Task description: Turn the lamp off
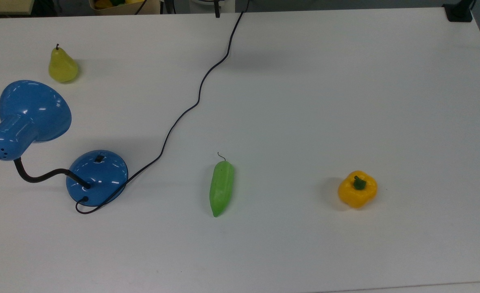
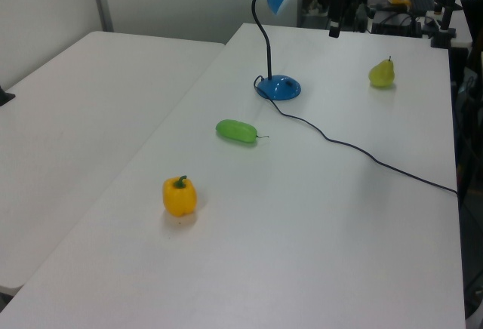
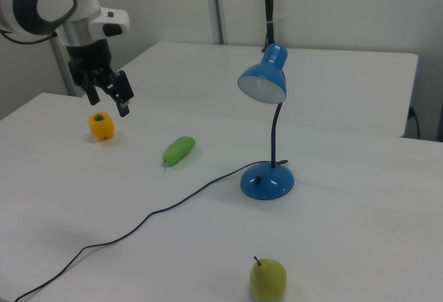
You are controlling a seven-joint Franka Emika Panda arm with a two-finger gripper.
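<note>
We find the lamp [image 1: 97, 177] standing on the white table [image 1: 305, 101] near the top view's left edge, its round base toward the near-left part of the surface and its shade [image 1: 28, 114] leaning out toward that left edge on the bent neck. A small black switch [image 1: 99, 158] sits on top of the base. The cord [image 1: 191, 106] runs from the base across the surface to the top view's far edge. A pear [image 1: 62, 65] stands toward the far-left corner, apart from the shade. A green pod [image 1: 221, 188] lies near the middle of the near half, and a yellow pepper [image 1: 357, 189] sits further toward the top view's right, well apart from it.

In the right view, we note the gripper [image 3: 107, 96] raised above the table, over the edge at the right view's left and well apart from the lamp. Its fingers stand spread with a clear gap, and they hold nothing.
</note>
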